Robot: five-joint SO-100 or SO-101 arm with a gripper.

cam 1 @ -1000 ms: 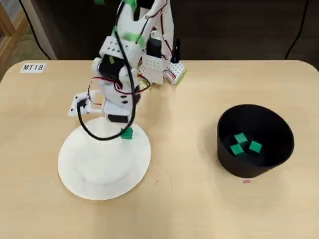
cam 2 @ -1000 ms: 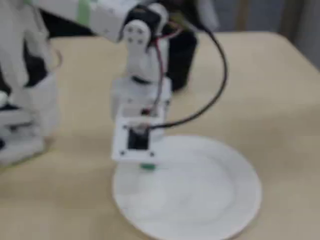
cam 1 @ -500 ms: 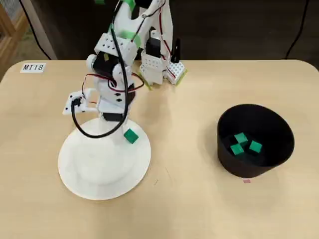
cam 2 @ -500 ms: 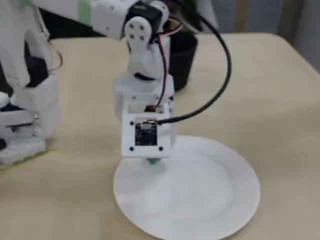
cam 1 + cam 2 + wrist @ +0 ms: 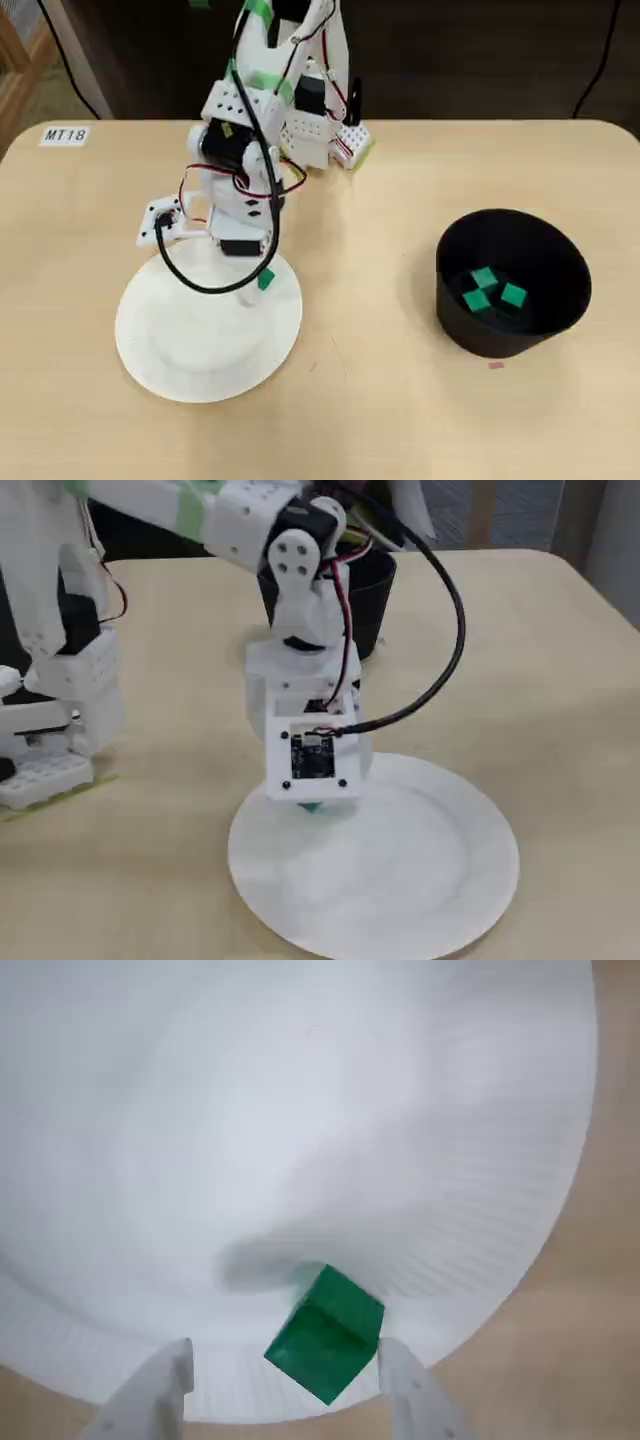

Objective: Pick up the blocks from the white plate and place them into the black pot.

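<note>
The gripper [image 5: 283,1380] has dropped back over the plate's [image 5: 190,345] rim, fingers now spread around — not yet gripping — the last block [image 5: 325,1333]. Three blocks [image 5: 488,289] already lie in the pot [image 5: 520,320] — one grasp likely remains.

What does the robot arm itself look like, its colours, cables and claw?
The arm is white plastic with black motors, green tape bands and thin red wires. A thick black cable loops to a white-framed camera board. The claw has two pale pointed fingers.
</note>
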